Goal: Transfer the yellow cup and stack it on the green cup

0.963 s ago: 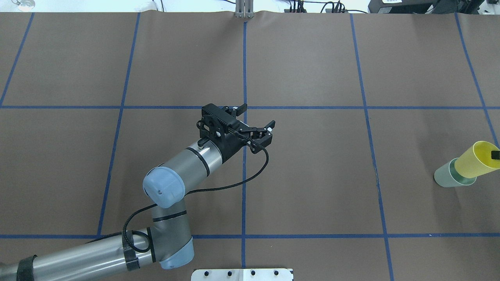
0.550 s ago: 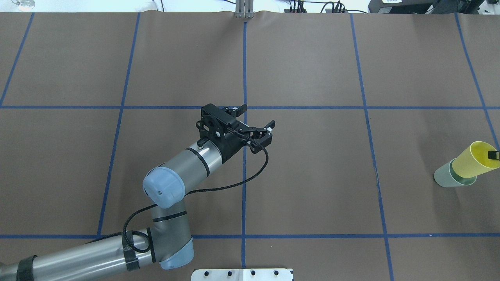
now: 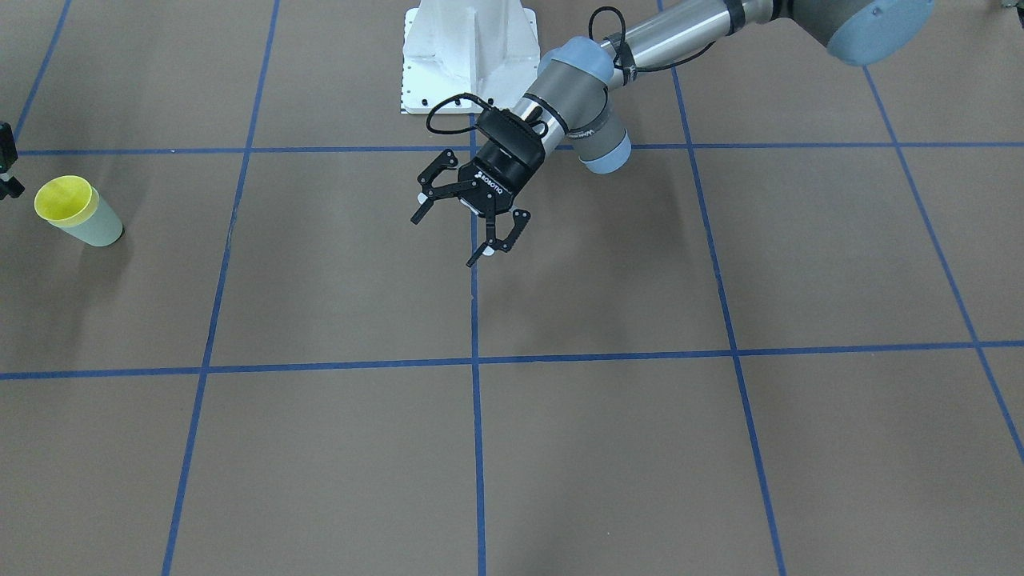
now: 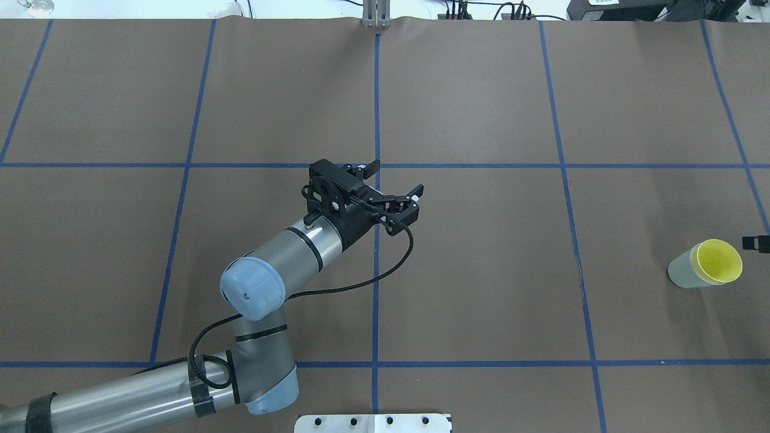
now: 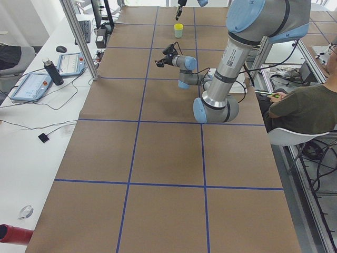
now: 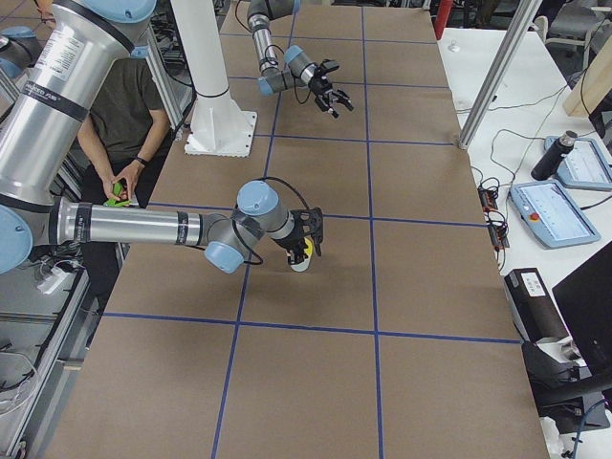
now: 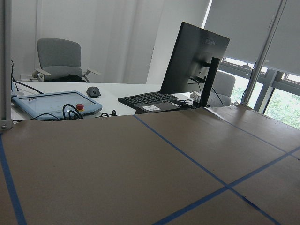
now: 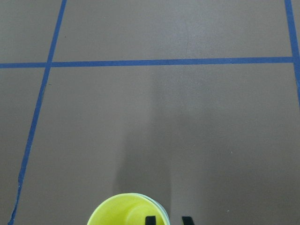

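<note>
Jaws of the right gripper point(image 8: 168, 220) were slightly spread beside the cups' rim, pinching nothing. Left gripper point(image 4: 398, 177) jaws were spread wide and empty over the middle of the table point(image 4: 481, 300). The yellow cup point(image 4: 719, 261) sat nested in the green cup point(image 4: 681, 273) at the right side, nothing in it. Stacking looked done; the next move likely called for lifting the right gripper clear without clipping the rim.
</note>
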Action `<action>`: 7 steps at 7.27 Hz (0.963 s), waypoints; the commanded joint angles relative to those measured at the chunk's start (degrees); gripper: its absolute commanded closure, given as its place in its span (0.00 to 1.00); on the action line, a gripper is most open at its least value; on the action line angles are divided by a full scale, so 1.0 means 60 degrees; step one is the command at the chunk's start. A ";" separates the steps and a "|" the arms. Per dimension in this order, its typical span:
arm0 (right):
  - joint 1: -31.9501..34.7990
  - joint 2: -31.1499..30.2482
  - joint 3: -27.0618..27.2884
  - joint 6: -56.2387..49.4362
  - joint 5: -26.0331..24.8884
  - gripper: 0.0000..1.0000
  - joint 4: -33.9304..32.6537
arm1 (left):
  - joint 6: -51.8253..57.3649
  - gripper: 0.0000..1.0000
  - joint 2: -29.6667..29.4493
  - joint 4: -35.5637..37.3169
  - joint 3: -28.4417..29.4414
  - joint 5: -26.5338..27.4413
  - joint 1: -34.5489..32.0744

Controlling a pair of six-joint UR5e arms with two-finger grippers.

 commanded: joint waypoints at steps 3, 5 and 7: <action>0.0101 0.1322 -0.1164 -0.0059 -0.0307 0.00 -0.0040 | -0.2331 0.00 0.0889 0.1303 0.0510 -0.0055 -0.1211; 0.0611 0.3046 -0.2755 -0.0409 -0.0280 0.00 -0.0128 | -0.2245 0.00 0.0947 0.3759 0.0629 -0.1979 -0.2760; 0.1270 0.4716 -0.4079 -0.1488 0.0026 0.00 -0.1319 | -0.1838 0.00 0.0976 0.5757 0.0629 -0.3943 -0.4167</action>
